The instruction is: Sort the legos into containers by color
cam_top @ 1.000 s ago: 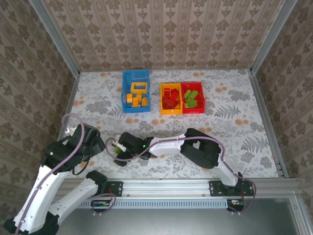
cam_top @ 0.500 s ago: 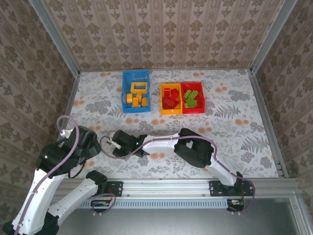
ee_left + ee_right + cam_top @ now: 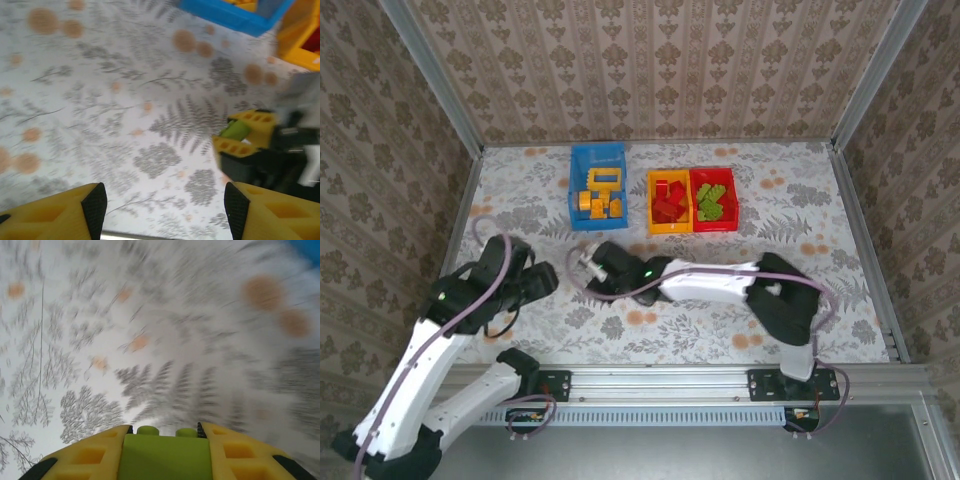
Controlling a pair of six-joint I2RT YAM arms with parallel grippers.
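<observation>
The right gripper (image 3: 165, 430) is clamped on a lime green brick (image 3: 167, 457), held over the bare floral table (image 3: 800, 200), left of centre. Just to its left the left gripper (image 3: 165, 205) hangs with its fingers apart and empty. The blue bin (image 3: 597, 186), yellow-orange bin (image 3: 668, 201) and red bin (image 3: 714, 199) sit towards the far edge, with open table between them and the grippers.

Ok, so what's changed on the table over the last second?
The right jaws closed on a green lego and carried it away from the near edge toward the bins. The left arm shifted forward and to its right, jaws open and empty. The blue bin, orange bin and red bin, with their contents, stayed put.
</observation>
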